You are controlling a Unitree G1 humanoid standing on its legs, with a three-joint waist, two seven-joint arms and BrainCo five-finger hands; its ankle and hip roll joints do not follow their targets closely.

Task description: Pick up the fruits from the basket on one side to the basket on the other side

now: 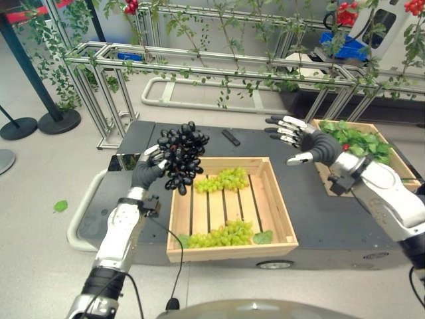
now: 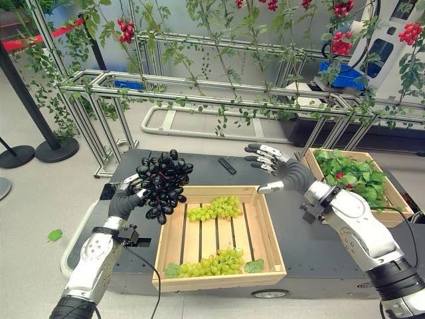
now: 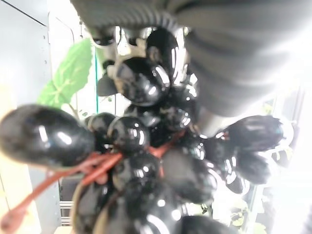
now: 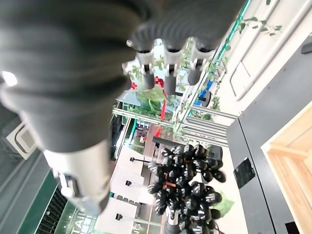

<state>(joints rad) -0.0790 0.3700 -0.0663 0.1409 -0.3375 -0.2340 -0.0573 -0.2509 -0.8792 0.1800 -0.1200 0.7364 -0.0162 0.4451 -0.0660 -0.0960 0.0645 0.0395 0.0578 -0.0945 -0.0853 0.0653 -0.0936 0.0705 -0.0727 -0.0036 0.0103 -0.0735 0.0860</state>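
Observation:
My left hand point(image 1: 147, 171) is shut on a bunch of black grapes point(image 1: 180, 156) and holds it up above the left rim of the wooden crate point(image 1: 229, 248). The same bunch of black grapes point(image 3: 161, 161) sits close up in the left wrist view, with its red stem. In the crate lie two bunches of green grapes, one at the back point(image 1: 222, 180) and one at the front point(image 1: 222, 234). My right hand point(image 1: 302, 141) hovers open, fingers spread, above the dark platform between the crate and a second wooden crate point(image 1: 393, 161) of green leaves at the right.
Both crates stand on a dark low platform point(image 1: 319, 212). A small black bar point(image 1: 230, 137) lies on it behind the middle crate. Metal trellis frames with vines point(image 1: 219, 66) run across the back. A black stand base point(image 1: 58, 121) stands on the floor at the left.

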